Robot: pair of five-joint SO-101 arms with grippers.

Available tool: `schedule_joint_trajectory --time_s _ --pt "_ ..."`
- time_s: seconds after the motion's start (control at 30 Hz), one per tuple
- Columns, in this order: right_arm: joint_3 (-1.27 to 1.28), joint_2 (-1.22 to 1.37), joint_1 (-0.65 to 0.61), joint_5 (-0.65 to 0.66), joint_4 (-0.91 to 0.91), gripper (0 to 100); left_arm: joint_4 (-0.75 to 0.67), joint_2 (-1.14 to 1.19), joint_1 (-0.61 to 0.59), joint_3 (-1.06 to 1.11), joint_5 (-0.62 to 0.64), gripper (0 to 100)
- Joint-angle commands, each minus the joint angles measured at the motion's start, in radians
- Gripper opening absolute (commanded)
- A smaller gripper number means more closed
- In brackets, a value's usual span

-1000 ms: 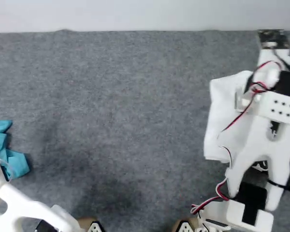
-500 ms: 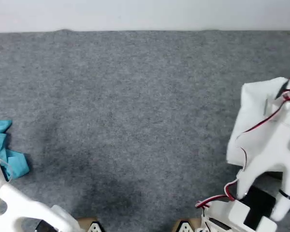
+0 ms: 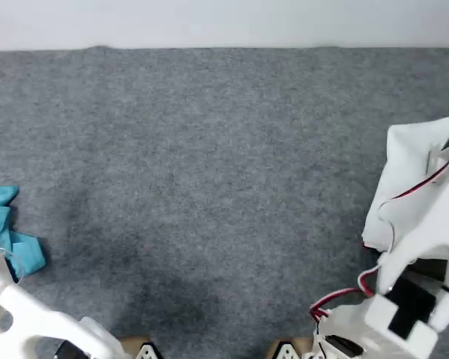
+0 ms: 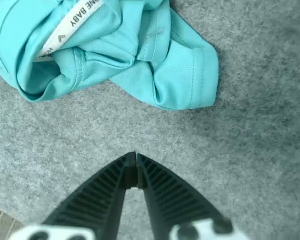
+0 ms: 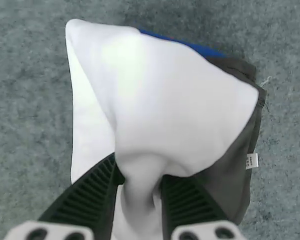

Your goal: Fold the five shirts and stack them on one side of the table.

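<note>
Right gripper (image 5: 138, 186) pinches a bunched fold of the white shirt (image 5: 160, 95), draped right over the dark shirt (image 5: 230, 170) at the table (image 3: 209, 149)'s right edge; left gripper (image 4: 136, 170), jaws together and empty, sits just beside the crumpled teal shirt (image 4: 120, 55), far left

I work at what looks like a robot test bench. The table (image 3: 232, 56) is covered edge to edge in grey felt (image 3: 209, 164), with a plain white wall (image 3: 209, 22) behind it. My white plastic arms (image 3: 30, 318) carry red and black wires (image 3: 340, 299) looped outside. Lab or home, I cannot tell.
</note>
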Motion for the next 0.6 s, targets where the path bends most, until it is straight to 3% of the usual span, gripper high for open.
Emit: schedule_joint_trajectory --time_s 0.0,0.4,0.57 --pt "-0.012 0.061 0.039 0.011 -0.045 0.9 0.011 -0.025 0.000 -0.004 -0.005 1" --pt "-0.017 0.309 0.147 0.118 -0.213 1.3 0.006 -0.025 0.002 -0.002 -0.005 1" --pt "-0.028 0.295 0.147 0.176 -0.166 18.4 0.006 -0.025 0.002 -0.002 -0.005 1"
